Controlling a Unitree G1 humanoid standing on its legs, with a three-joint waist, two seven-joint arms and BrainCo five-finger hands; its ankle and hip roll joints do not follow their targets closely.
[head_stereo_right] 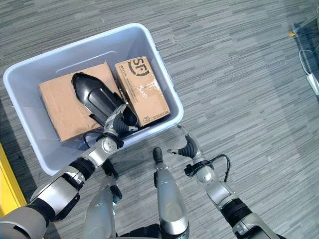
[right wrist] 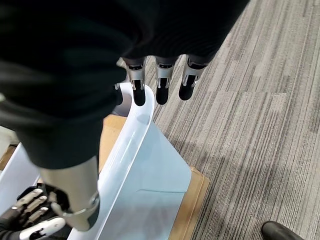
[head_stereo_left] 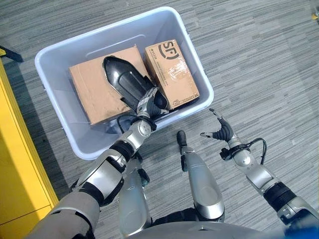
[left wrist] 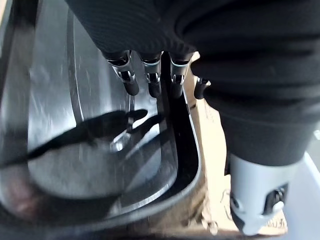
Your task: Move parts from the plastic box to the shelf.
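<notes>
A pale plastic box [head_stereo_left: 55, 55] is set on grey striped carpet [head_stereo_left: 259, 59], with a yellow panel [head_stereo_left: 20, 169] at 9 o'clock. The glossy black part [head_stereo_left: 127, 82] is laid over cardboard boxes [head_stereo_left: 172, 74] inside; the left hand [head_stereo_left: 149, 102] is held over it with fingers [left wrist: 131, 82] spread. At 4 o'clock, the right hand [head_stereo_left: 222, 132] is held spread and empty.

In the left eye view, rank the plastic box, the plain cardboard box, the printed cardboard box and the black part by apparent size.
1. Plastic box
2. Plain cardboard box
3. Black part and printed cardboard box: these look alike, so they are left unranked.

Grey striped carpet [head_stereo_left: 259, 59], yellow furniture [head_stereo_left: 15, 169]
</notes>
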